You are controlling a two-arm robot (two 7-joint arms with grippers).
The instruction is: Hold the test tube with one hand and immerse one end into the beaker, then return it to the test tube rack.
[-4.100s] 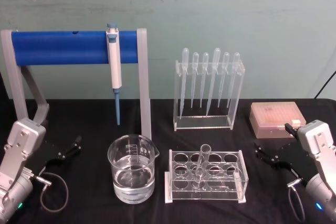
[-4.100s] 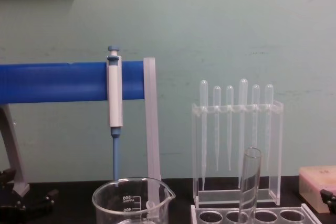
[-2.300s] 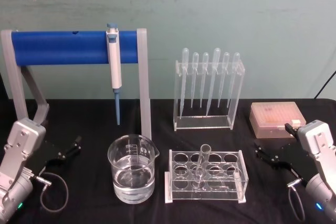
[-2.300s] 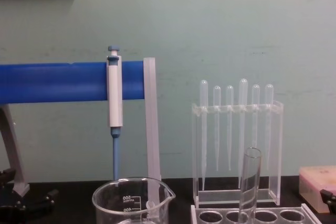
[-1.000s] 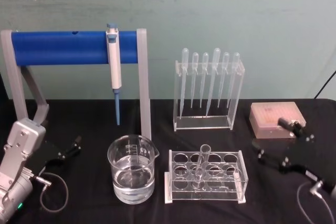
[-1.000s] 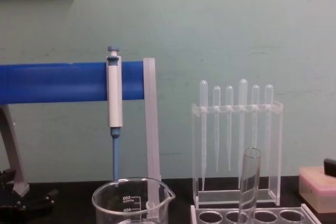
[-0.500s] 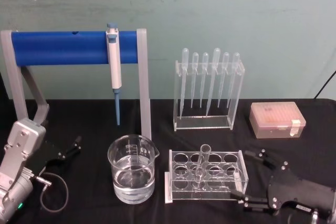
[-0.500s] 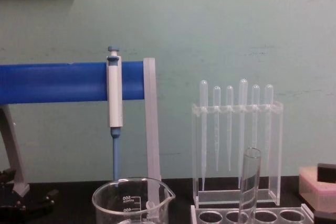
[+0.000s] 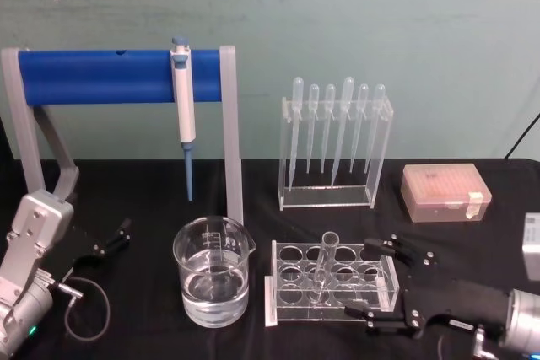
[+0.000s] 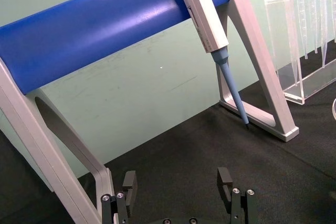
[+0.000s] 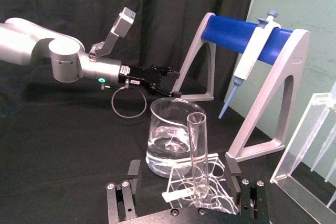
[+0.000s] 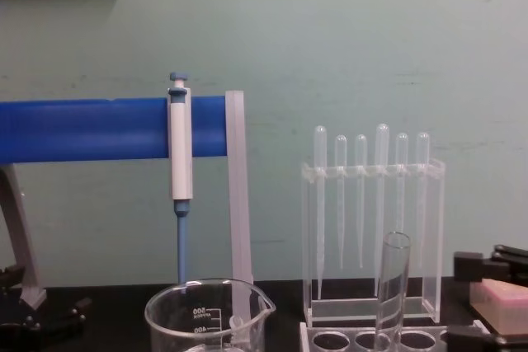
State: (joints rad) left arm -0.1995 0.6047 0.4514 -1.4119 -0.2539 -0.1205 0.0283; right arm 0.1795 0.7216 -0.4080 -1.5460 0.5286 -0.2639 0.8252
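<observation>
The test tube (image 9: pixel 325 265) stands upright, slightly tilted, in a clear rack (image 9: pixel 283 309) at the table's middle; the chest view shows its open rim (image 12: pixel 393 282). The beaker (image 9: pixel 213 271), partly filled with clear liquid, sits just left of the rack. My right gripper (image 9: pixel 371 284) points left, low over the table, open, with its fingers either side of the rack's right end, short of the tube. In the right wrist view the test tube (image 11: pixel 198 156) rises between the open fingers, ahead of them, with the beaker (image 11: pixel 170 140) behind. My left gripper (image 9: pixel 118 238) rests open at the far left.
A blue-and-white pipettor (image 9: pixel 183 111) hangs on a blue stand (image 9: pixel 101 76) behind the beaker. A clear rack of plastic pipettes (image 9: pixel 333 137) stands behind the tube rack. A pink tip box (image 9: pixel 443 191) sits at the back right. Black cloth covers the table.
My right arm has left its spot at the right edge, swung down and left, and brought its open gripper to the rack's right end. The left arm, tube and beaker have not moved.
</observation>
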